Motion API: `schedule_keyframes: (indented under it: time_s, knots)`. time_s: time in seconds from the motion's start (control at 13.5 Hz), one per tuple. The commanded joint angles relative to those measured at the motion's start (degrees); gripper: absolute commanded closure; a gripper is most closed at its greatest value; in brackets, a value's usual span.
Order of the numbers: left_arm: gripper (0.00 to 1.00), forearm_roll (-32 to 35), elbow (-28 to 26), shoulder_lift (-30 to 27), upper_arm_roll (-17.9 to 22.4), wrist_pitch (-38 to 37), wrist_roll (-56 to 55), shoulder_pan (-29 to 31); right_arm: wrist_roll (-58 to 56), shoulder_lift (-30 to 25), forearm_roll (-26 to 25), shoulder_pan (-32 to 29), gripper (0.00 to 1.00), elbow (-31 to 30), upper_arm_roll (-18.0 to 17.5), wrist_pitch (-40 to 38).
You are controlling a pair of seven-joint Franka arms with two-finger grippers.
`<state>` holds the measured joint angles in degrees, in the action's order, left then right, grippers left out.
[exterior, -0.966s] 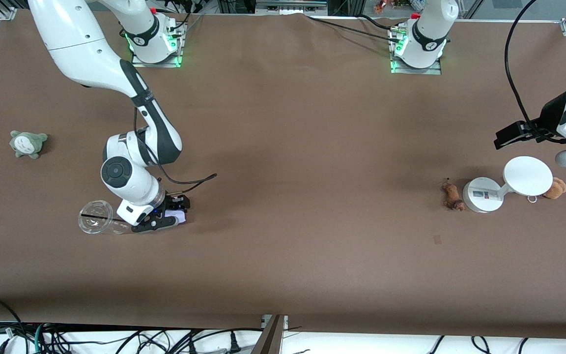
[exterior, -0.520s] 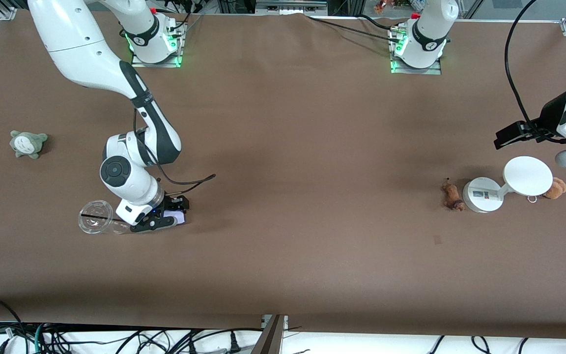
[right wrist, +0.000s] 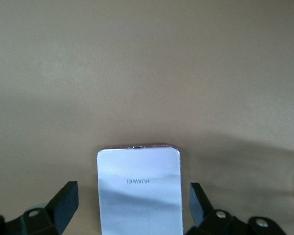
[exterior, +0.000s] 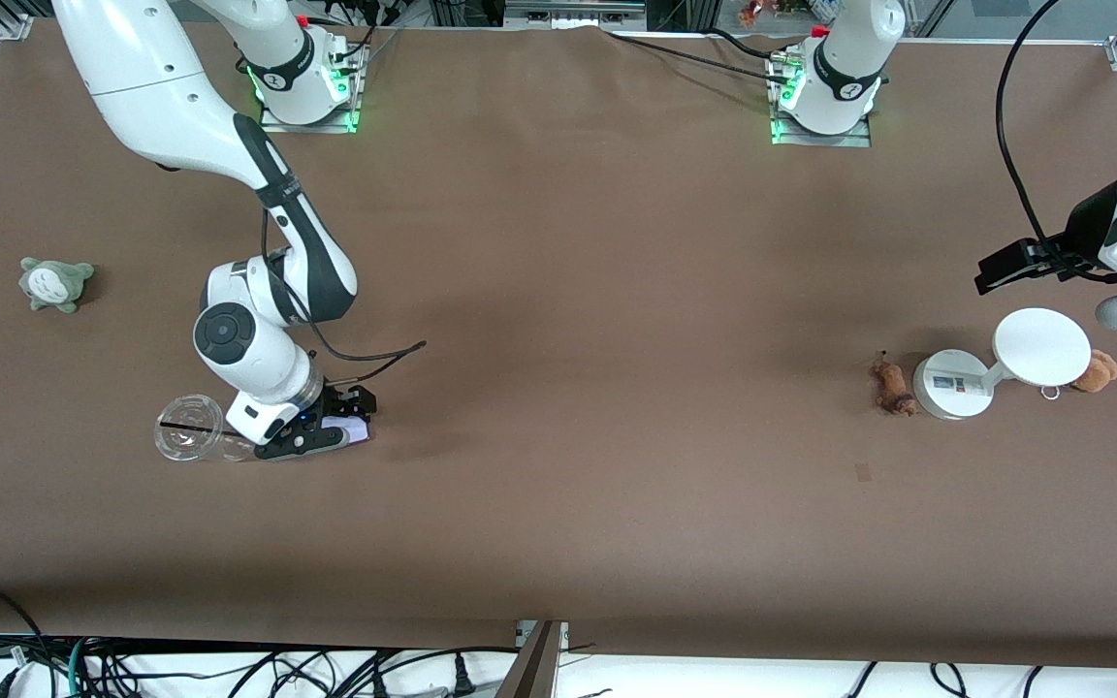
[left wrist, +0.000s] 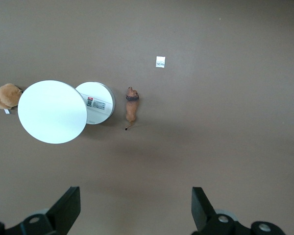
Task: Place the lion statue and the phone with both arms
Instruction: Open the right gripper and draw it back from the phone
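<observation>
The phone [exterior: 346, 427], a pale lavender-white slab, lies flat on the table toward the right arm's end. My right gripper [exterior: 334, 419] is low over it, open, one finger on each side of the phone [right wrist: 138, 191], not touching it. The lion statue [exterior: 892, 386], a small reddish-brown figurine, lies on the table beside the white stand's round base toward the left arm's end; it also shows in the left wrist view [left wrist: 132, 105]. My left gripper [left wrist: 135, 213] is open and empty, high above the table, apart from the lion.
A clear plastic cup [exterior: 192, 430] stands upright right beside my right gripper. A white round-disc stand [exterior: 1000, 361] has a tan plush [exterior: 1097, 371] beside it. A grey-green plush [exterior: 55, 282] sits toward the right arm's end. A small paper tag [left wrist: 160, 62] lies near the lion.
My right arm has shifted very slightly over the phone. The left arm has not moved.
</observation>
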<state>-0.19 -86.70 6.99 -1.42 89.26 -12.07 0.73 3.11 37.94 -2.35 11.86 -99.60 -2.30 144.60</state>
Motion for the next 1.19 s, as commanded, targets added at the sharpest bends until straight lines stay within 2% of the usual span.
schedule_keyframes:
  time_s: [0.0, 0.45, 0.59, 1.11]
  knots:
    - [0.00, -1.56, 1.54, 0.57, 0.19, -0.75, 1.18, 0.15, -0.48, -3.65, 1.38, -0.53, 0.00, -1.30, -0.68, -2.81]
    - [0.00, -1.56, 1.54, 0.57, 0.19, -0.75, 1.18, 0.15, 3.13, -16.03, 1.30, -0.35, 0.00, -1.12, -0.68, -20.46]
    - [0.00, -1.56, 1.54, 0.57, 0.19, -0.75, 1.18, 0.15, 2.87, -20.16, 1.30, 0.00, 0.00, 1.23, -0.77, -27.93]
    - [0.00, -1.56, 1.54, 0.57, 0.19, -0.75, 1.18, 0.15, 2.42, -22.12, 1.30, 0.00, 0.00, 13.72, -0.77, -47.81]
